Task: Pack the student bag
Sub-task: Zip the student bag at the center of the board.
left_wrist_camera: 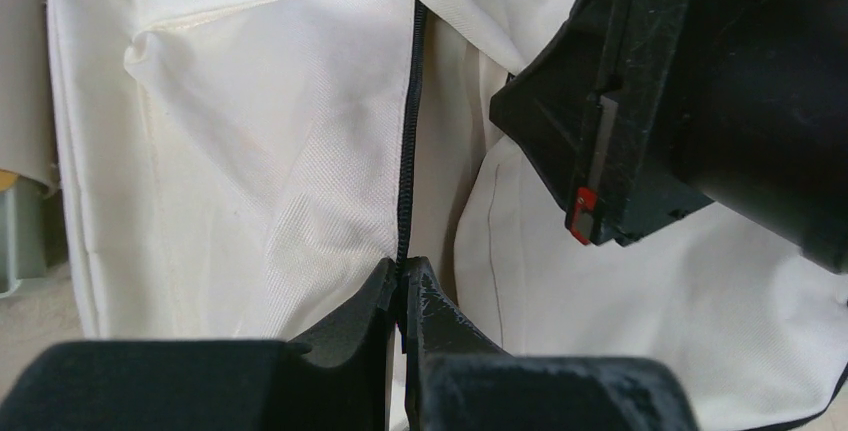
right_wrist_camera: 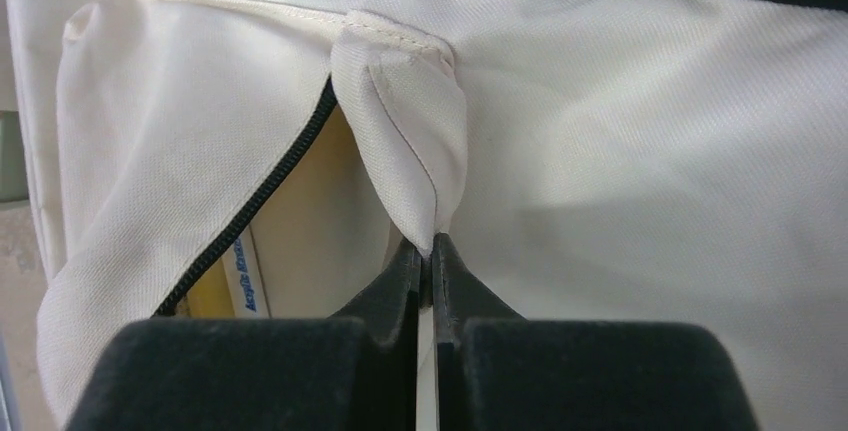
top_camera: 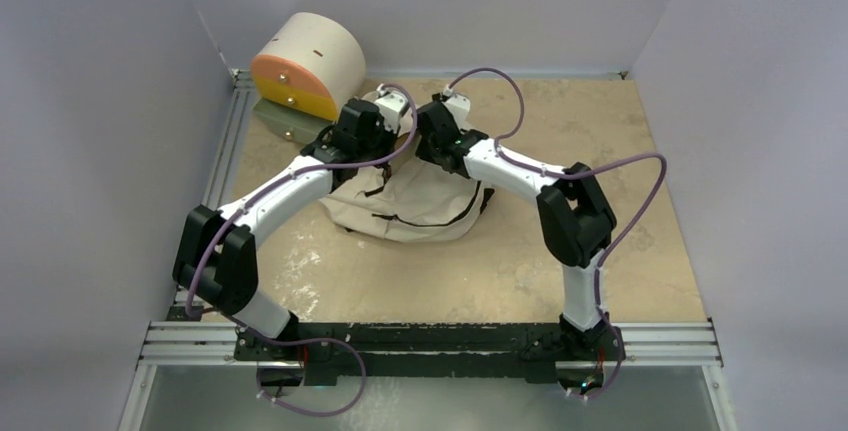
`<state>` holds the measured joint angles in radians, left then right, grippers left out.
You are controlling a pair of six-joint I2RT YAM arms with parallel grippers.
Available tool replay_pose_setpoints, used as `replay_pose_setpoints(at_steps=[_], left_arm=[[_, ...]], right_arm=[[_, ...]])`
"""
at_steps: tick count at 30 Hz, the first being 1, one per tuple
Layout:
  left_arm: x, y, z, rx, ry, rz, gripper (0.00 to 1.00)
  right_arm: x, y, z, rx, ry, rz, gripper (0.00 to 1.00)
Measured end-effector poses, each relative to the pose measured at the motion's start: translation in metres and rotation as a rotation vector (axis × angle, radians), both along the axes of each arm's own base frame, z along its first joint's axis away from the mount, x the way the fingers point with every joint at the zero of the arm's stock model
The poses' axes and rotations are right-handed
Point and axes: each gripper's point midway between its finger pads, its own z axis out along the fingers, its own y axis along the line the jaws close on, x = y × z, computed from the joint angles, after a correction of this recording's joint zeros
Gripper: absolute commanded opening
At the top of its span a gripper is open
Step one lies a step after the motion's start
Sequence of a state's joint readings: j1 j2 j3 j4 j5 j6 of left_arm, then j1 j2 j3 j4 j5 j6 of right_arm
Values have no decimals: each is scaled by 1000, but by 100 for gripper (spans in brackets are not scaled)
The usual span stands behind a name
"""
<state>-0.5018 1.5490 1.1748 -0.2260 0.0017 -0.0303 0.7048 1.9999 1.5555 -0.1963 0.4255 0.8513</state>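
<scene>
Lying crumpled a little left of the table's middle, the bag (top_camera: pixel 420 213) sits beneath both wrists, which cover its far part in the overhead view and hide the fingertips there.

The wrist views show them. On the left wrist camera, the left gripper (left_wrist_camera: pixel 402 286) has its jaws pressed together on the near end of a black zip (left_wrist_camera: pixel 408 131) that runs away across the cream cloth. The dark body of the other arm's tool fills the upper right of that view, just beside the zip. On the right wrist camera, the right gripper (right_wrist_camera: pixel 430 256) is clamped on a fold (right_wrist_camera: pixel 405 141) of cream cloth at the mouth of a pocket (right_wrist_camera: pixel 300 241). The pocket gapes to the fold's left, showing a yellowish inside and a strip (right_wrist_camera: pixel 243 286) with blue print too small to read.

Only the overhead view gives the surroundings. A cream-and-orange drum (top_camera: pixel 305 66) lies in the far left corner, near the bag, with a greenish piece (top_camera: pixel 285 121) at its foot that is partly hidden. The table (top_camera: pixel 600 251) is mottled tan, closed in by pale grey walls (top_camera: pixel 760 101) on the left, far and right sides. A metal rail (top_camera: pixel 430 343) crosses the near edge, carrying both arm bases. Purple cables (top_camera: pixel 500 81) loop over the arms.

Both wrist views cut the bag off at their edges.
</scene>
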Motion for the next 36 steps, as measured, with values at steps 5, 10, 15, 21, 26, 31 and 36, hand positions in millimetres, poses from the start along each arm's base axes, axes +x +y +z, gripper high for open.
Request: replay_pose_setpoints(at_steps=[5, 10, 15, 21, 26, 31, 36], left_arm=[[-5, -13, -14, -5, 41, -29, 0], [-10, -24, -28, -17, 86, -50, 0], [-13, -33, -27, -60, 108, -70, 0], [-13, -45, -36, -101, 156, -89, 6], [-17, -53, -49, -113, 202, -105, 25], [-22, -62, -49, -129, 215, -125, 45], [-25, -63, -31, -151, 188, -119, 51]], right_arm=[[-8, -7, 12, 49, 5, 30, 0], [-12, -17, 21, 180, 8, 96, 0], [-15, -28, 21, 270, 2, 168, 0], [-13, -21, 33, 306, -48, 246, 0], [-15, -18, 33, 314, -67, 270, 0], [-17, -23, 33, 304, -70, 264, 9], [-22, -31, 46, 283, -100, 255, 25]])
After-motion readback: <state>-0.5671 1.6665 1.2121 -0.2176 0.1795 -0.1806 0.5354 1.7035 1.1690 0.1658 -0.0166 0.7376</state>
